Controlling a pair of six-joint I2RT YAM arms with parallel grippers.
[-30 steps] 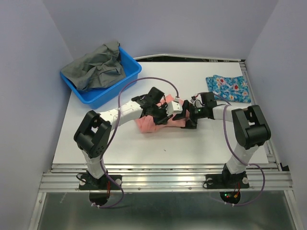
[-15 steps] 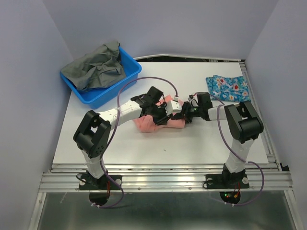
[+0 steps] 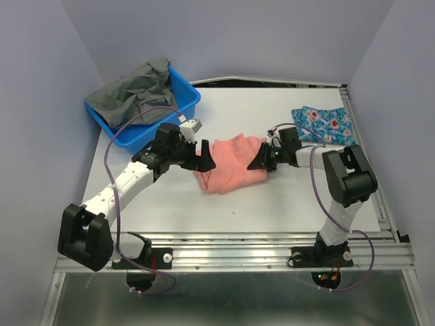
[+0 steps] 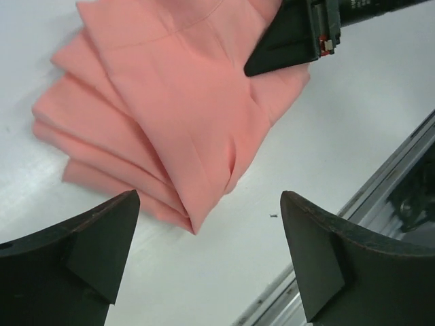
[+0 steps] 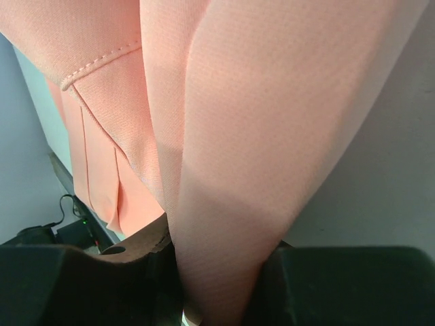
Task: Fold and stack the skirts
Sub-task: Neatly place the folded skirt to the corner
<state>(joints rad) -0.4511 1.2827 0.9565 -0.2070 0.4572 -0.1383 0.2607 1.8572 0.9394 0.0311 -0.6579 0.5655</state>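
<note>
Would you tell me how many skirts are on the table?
2. The pleated salmon-pink cloth skirt lies mid-table; the folded blue flowered cloth skirt lies at the far right edge. The grey cloth heaped in the blue plastic basket might be another.

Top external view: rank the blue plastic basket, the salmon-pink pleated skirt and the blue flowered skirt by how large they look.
1. blue plastic basket, largest
2. salmon-pink pleated skirt
3. blue flowered skirt, smallest, though not far behind the pink one
</note>
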